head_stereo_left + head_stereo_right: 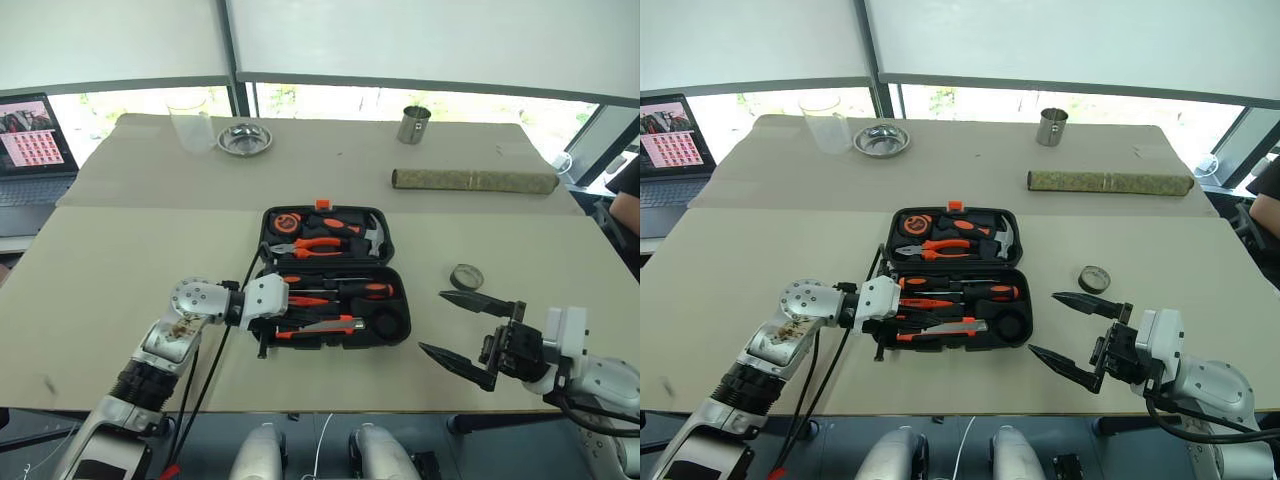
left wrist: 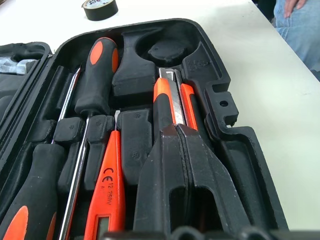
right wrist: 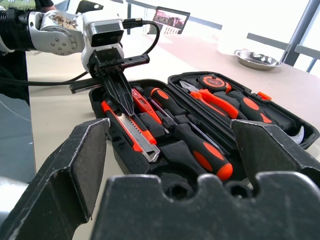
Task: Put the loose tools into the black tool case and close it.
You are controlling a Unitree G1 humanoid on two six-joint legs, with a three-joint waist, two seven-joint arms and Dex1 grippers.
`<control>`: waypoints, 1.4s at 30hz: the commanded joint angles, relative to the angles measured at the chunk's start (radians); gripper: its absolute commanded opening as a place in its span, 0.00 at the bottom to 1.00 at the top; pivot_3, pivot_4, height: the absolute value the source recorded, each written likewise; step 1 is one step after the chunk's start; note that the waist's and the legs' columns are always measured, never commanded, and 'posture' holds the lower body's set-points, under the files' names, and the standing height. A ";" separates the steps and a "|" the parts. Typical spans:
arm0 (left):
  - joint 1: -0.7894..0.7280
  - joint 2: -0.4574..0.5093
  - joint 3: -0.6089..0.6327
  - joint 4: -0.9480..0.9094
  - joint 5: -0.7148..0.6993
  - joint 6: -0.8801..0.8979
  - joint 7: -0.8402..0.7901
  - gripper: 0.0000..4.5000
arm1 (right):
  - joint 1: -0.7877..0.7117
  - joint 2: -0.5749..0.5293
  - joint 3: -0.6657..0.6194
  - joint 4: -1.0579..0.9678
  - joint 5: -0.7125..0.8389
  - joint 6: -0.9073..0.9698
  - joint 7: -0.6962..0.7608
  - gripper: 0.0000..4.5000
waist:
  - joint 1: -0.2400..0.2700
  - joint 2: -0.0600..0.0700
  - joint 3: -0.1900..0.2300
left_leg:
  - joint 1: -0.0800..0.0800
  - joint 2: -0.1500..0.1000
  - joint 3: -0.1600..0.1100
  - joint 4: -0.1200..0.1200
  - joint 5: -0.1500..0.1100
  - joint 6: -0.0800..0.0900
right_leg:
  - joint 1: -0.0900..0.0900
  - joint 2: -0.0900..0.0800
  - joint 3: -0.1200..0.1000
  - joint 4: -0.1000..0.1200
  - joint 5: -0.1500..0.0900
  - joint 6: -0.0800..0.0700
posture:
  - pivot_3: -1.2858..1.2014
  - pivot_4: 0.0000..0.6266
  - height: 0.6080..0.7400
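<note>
At the open black tool case (image 1: 398,300), left pincer (image 3: 122,102) closed, tips down on the utility knife, right pincer (image 1: 462,328) wide

Black tool case (image 1: 398,322) on a beige tabletop (image 1: 120,260); orange-and-black screwdrivers (image 1: 345,289), orange tester (image 2: 106,197), orange-black utility knife (image 2: 169,102); dark tape roll (image 1: 466,276); mottled olive roll (image 1: 474,180).

One open tool case (image 1: 398,330), two screwdrivers (image 1: 340,288), one tester screwdriver (image 2: 107,200), one utility knife (image 1: 320,326) and one tape roll (image 1: 466,276) are counted.
</note>
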 commanded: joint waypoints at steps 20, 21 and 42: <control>0.098 0.017 0.297 -0.050 -0.288 0.106 -0.007 0.39 | 0.133 -0.009 -0.254 0.114 -0.055 -0.086 -0.071 1.00 | 0.006 0.006 -0.014 | 0.007 0.000 0.000 -0.001 0.000 0.001 | 0.008 0.000 0.001 -0.002 0.000 0.000 | 0.52 0.24 1.00; 0.123 0.053 0.321 -0.065 -0.324 0.145 -0.041 0.47 | 0.153 -0.010 -0.272 0.135 -0.069 -0.093 -0.076 1.00 | 0.003 0.007 -0.014 | 0.007 0.000 0.000 -0.002 0.000 0.002 | 0.007 0.000 0.001 -0.002 -0.001 0.000 | 0.52 0.24 1.00; 0.142 0.149 0.454 -0.141 -0.480 0.253 -0.102 0.97 | -0.621 -0.359 0.241 0.583 -0.387 0.387 -0.026 1.00 | -0.031 0.006 -0.009 | 0.004 0.003 0.005 -0.005 -0.001 0.004 | 0.000 0.003 0.004 -0.001 0.000 -0.002 | 0.52 0.24 1.00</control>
